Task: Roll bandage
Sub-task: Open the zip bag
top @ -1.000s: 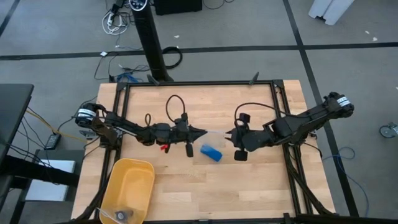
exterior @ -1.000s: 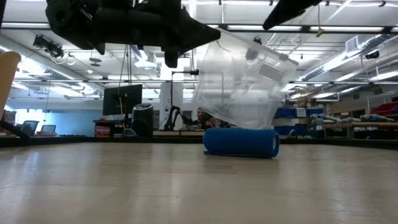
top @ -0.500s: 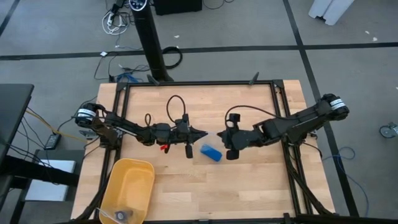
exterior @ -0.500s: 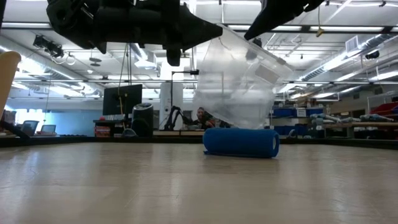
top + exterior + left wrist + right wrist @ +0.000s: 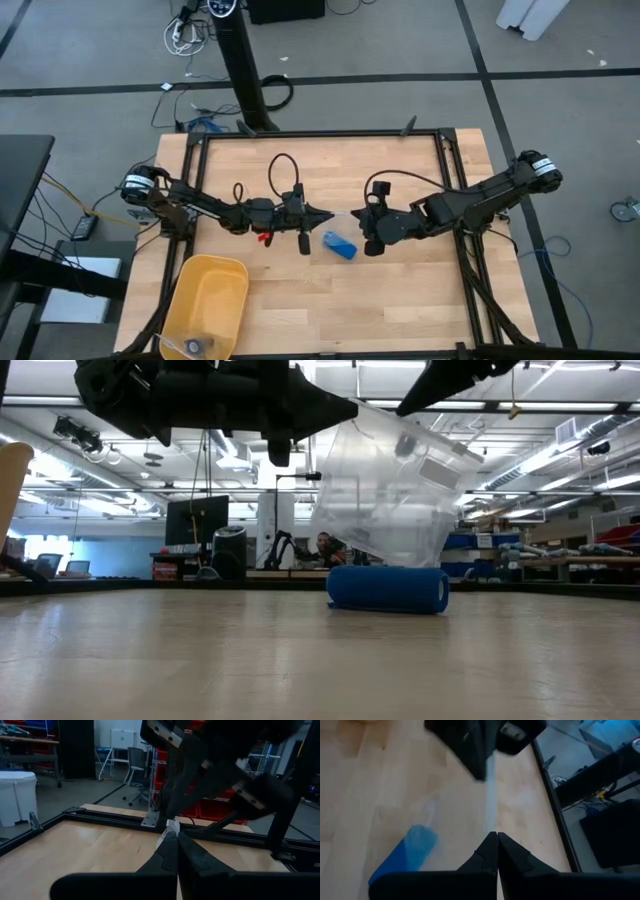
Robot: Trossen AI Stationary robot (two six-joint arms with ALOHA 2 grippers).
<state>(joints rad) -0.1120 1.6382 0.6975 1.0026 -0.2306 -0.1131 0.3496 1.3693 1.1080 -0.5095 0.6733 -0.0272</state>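
The bandage (image 5: 338,244), a light, soft roll, lies on the tabletop (image 5: 400,300) below the clear bag (image 5: 385,490). Both the left end effector (image 5: 325,214) and the right end effector (image 5: 360,218) are clamped on the bag's top edge above it. Grip the bandage mid-roll, gently.

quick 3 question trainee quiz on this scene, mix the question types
1. True or false: the bright blue rolled fabric bandage lies on the wooden table.
2. What are the left gripper and right gripper both shut on? A. the yellow plastic bin B. the clear crinkled plastic bag C. the bandage
3. Fill in: in the low view, the bag hangs ____ the bandage.

Key: 1 true; 2 B; 3 above
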